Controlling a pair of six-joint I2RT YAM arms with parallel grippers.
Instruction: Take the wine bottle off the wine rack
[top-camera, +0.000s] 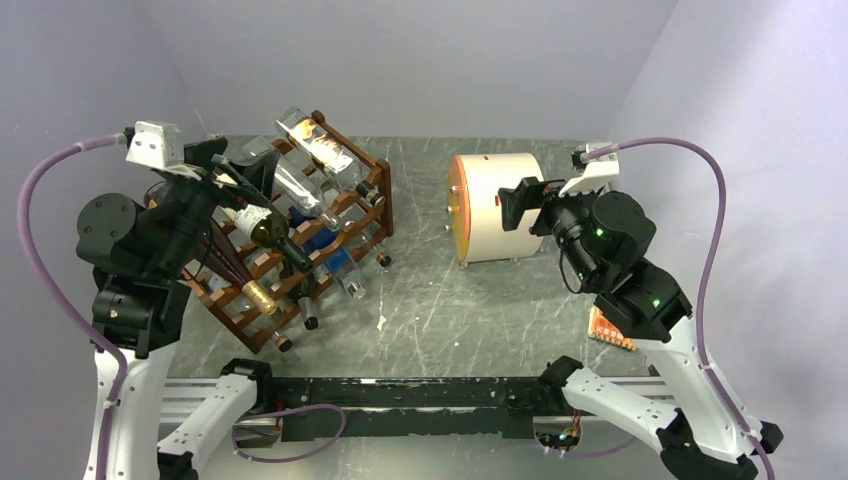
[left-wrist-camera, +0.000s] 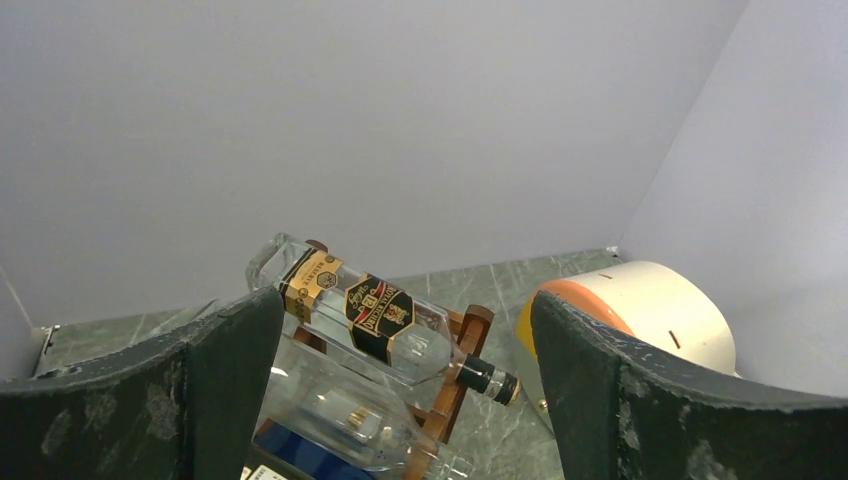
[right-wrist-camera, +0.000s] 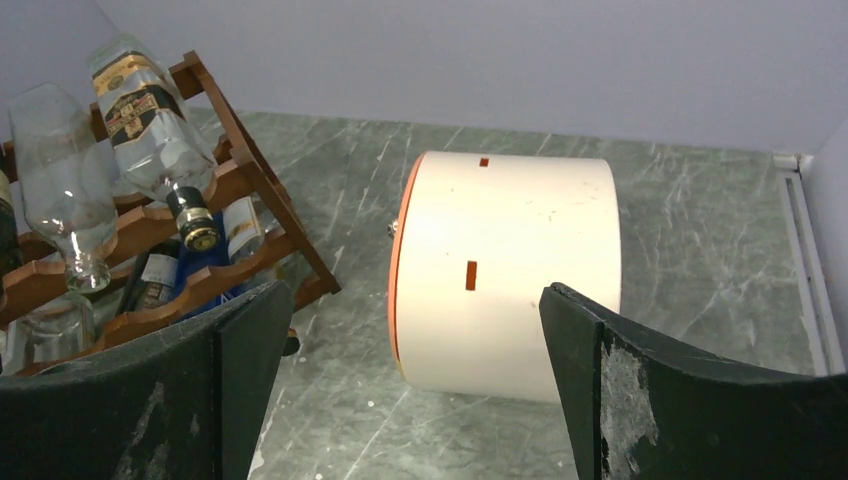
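So the left hand (left-wrist-camera: 405, 310), spread wide and empty, hangs over the wine rack (top-camera: 372, 196) where the dark wine bottle (top-camera: 272, 232) lies cradled among clear bottles (top-camera: 320, 145), looks like it's lining up a grab, while the right hand (right-wrist-camera: 415, 295), also wide apart and empty, faces the cream drum (top-camera: 495, 205).

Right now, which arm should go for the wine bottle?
Left. The left gripper, open, hangs right over the rack, with bottles just below it. The right gripper, also open, faces the drum, well to the side of the rack.
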